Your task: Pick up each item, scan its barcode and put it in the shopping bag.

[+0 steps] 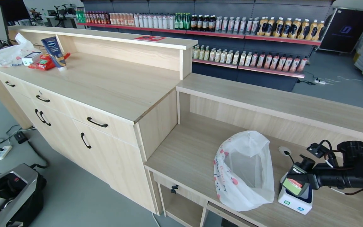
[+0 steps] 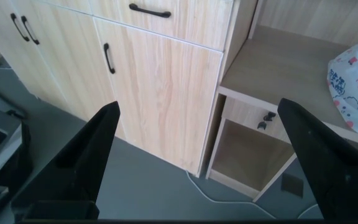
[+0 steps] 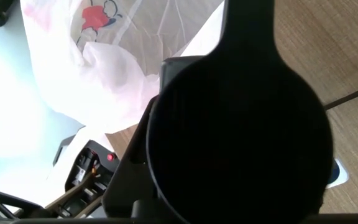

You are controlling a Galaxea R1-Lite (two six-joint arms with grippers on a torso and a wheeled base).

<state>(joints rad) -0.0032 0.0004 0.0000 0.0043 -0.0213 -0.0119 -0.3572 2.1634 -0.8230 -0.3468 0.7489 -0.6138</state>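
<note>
One shopping bag [image 1: 243, 170] stands open and looks empty on the lower bench [image 1: 187, 151]. Right claw [image 1: 303, 178] pinches one black tube [image 1: 296, 171] over one scanner [image 1: 295, 201]; left claw [image 2: 197, 162] spread.

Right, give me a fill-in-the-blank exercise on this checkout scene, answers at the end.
1. The right gripper holds a black bottle just above the white ____.
2. The shopping bag stands on the lower counter, on the robot's ____ of that bottle.
3. Beside the red packet on the upper counter, the ____ tube stands upright.
4. The left gripper, in front of the cupboard doors, is ____.

Missing words: scanner; left; blue; open.
</note>
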